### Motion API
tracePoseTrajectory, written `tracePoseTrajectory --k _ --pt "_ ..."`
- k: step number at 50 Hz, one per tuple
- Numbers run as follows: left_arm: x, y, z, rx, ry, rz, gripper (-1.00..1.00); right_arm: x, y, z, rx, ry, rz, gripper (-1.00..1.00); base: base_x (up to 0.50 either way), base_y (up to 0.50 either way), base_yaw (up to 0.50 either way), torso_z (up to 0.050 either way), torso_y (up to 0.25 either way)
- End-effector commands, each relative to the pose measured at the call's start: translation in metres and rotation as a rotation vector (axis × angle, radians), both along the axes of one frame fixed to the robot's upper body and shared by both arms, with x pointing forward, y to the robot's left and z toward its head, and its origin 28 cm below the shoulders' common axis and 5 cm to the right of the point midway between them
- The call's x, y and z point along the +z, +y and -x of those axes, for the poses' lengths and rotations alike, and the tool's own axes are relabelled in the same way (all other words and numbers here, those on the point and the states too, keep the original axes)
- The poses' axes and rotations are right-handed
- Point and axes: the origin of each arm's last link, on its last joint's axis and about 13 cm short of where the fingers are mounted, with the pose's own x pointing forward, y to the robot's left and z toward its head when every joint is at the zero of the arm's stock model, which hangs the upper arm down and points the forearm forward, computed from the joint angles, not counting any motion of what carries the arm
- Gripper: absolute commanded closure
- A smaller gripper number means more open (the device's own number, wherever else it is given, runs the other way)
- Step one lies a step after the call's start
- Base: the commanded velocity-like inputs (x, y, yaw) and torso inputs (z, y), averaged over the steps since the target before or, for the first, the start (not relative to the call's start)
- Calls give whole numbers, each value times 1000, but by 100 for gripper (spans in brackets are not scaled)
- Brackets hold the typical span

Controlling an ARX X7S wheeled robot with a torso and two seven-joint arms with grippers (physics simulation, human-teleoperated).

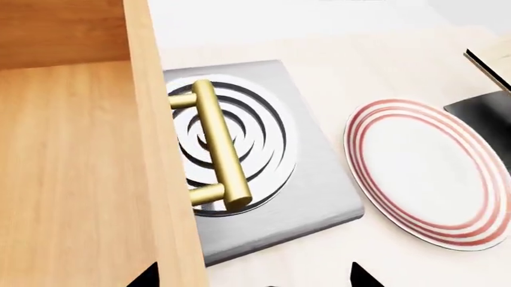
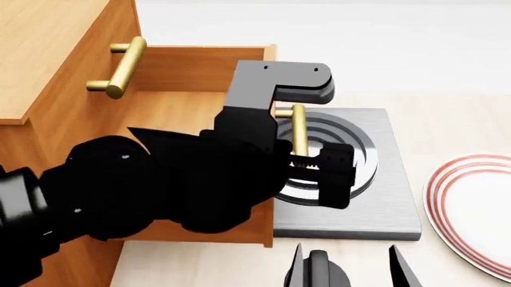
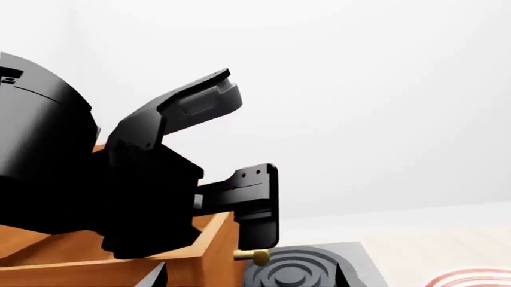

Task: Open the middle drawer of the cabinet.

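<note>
The orange-brown cabinet (image 2: 56, 54) stands at the left in the head view. Its middle drawer (image 2: 195, 104) is pulled out over the counter, and the inside (image 1: 72, 173) shows bare. The drawer's brass bar handle (image 2: 298, 128) (image 1: 219, 146) sticks out over a stove plate. My left gripper (image 2: 318, 128) (image 1: 255, 278) is open, with one finger on each side of the handle and the tips apart from it. My right gripper (image 2: 345, 266) (image 3: 259, 278) is open and holds nothing, low at the front, facing the stove plate and the back wall.
The top drawer's handle (image 2: 119, 66) is above, with that drawer closed. A grey stove plate (image 2: 383, 203) (image 1: 279, 197) lies under the open drawer's front. A white plate with red rings (image 2: 475, 209) (image 1: 423, 173) lies to its right. A black object (image 1: 487, 113) sits beyond the plate.
</note>
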Motion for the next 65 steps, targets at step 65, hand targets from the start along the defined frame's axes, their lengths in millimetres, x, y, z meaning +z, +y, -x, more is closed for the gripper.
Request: tracePoseTrajectory --k 65 --pt "26 -20 14 -61 -398 145 -100 0 1 1 8 2 12 -100 2 -2 -4 0 0"
